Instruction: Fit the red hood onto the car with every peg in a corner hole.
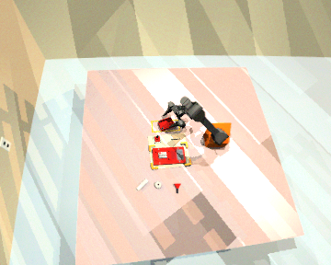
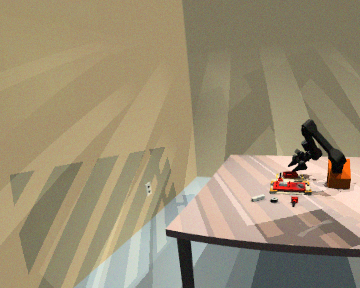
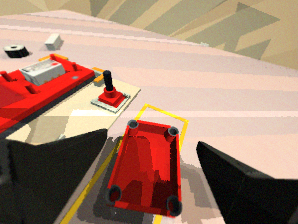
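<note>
The red hood (image 1: 165, 123) (image 2: 289, 175) (image 3: 150, 165) lies on the table within a yellow outline, turned slightly from it. Four round dark corner holes face up around a sunken-looking middle. My gripper (image 1: 169, 120) (image 2: 291, 169) (image 3: 152, 139) is open and empty above the hood, one finger to each side in the wrist view; I see no contact. The red chassis (image 1: 168, 161) (image 3: 55, 91) sits in its jig with the pale engine block (image 1: 162, 155) (image 3: 44, 72) on its deck. Short red pegs show around the engine.
Beside the chassis, a cream plate (image 3: 92, 120) carries a red piece with a black upright stem (image 1: 157, 138) (image 3: 111, 95). Beyond the chassis lie a white bar (image 1: 142, 184) (image 3: 53, 41), a round wheel-like piece (image 1: 158, 185) (image 3: 16, 51) and a red-and-black piece (image 1: 176, 187) (image 2: 294, 200).
</note>
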Available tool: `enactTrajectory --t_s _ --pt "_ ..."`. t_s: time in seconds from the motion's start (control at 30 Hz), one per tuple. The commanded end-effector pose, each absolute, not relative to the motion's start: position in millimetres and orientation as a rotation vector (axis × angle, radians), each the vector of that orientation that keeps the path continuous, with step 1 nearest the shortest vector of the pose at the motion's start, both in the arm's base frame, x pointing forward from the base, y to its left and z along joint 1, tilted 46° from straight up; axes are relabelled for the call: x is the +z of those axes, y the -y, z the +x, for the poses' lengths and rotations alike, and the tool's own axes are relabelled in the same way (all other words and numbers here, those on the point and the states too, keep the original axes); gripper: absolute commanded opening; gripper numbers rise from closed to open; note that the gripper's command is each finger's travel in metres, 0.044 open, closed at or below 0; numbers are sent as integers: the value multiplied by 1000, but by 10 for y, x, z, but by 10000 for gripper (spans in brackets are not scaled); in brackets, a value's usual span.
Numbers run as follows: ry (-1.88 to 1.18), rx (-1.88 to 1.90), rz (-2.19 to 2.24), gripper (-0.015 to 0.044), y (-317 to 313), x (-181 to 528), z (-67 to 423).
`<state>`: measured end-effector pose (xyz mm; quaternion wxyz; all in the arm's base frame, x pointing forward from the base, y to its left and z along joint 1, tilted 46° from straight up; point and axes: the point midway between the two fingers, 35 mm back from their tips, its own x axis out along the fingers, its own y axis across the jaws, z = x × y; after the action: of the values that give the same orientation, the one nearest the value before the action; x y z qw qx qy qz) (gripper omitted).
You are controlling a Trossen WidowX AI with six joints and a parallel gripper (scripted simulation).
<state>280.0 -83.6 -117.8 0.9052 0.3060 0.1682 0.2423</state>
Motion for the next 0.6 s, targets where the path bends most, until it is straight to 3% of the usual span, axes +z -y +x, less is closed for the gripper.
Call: enactTrajectory --t_s 0.0,0.57 --pt "-350 497 630 440 827 -1206 2808" --pt "-353 506 613 440 759 -1272 2811"
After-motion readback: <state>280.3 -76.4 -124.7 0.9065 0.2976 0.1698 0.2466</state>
